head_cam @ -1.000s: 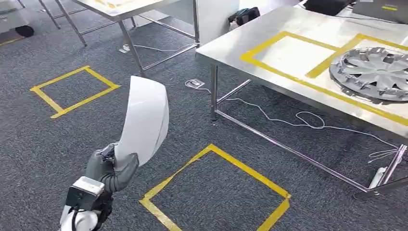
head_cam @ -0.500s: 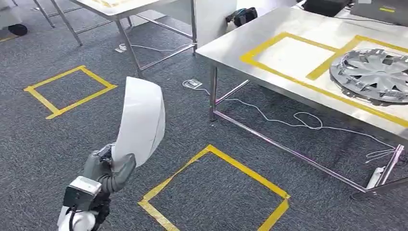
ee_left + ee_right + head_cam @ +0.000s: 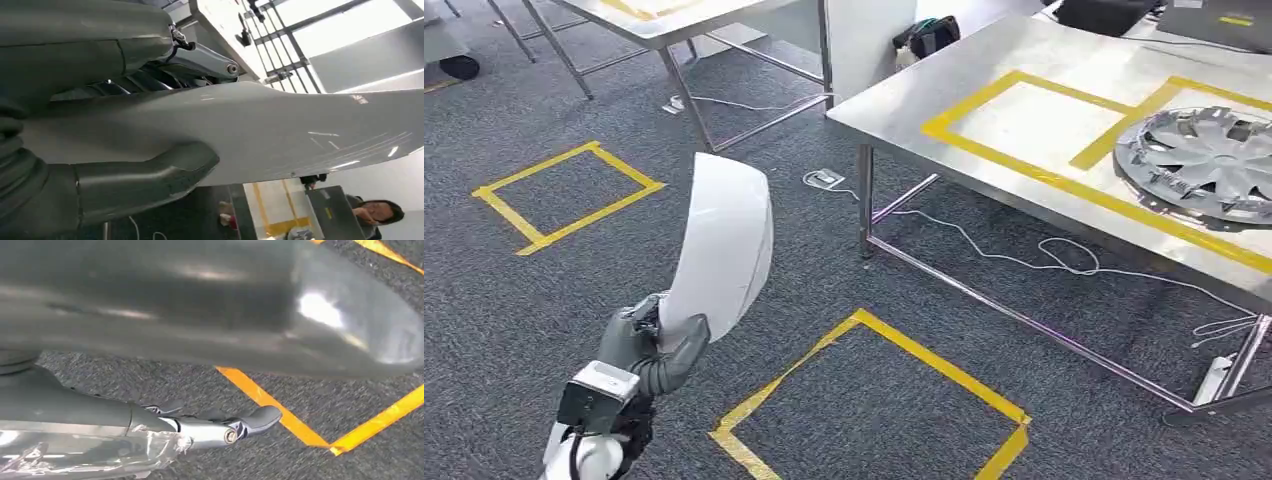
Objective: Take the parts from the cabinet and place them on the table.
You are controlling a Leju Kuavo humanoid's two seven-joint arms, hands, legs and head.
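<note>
Left hand (image 3: 646,345) clamped around white curved part (image 3: 721,240), upright above carpet.

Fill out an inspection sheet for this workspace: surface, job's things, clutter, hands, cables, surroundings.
Surface: stainless steel table marked with yellow tape rectangles; the nearer rectangle is bare.
Job's things: curved white plastic panel held upright; silver spoked wheel cover lying in the far taped rectangle.
Clutter: black bag behind the table; dark items at its far edge, too cropped to identify.
Hands: left hand grips the panel's lower end; right hand hangs over the carpet, holding nothing, fingers slightly apart.
Cables: white cable trailing loose on the carpet under the table.
Surroundings: grey carpet with yellow tape squares; second metal table behind; a person nearby.
</note>
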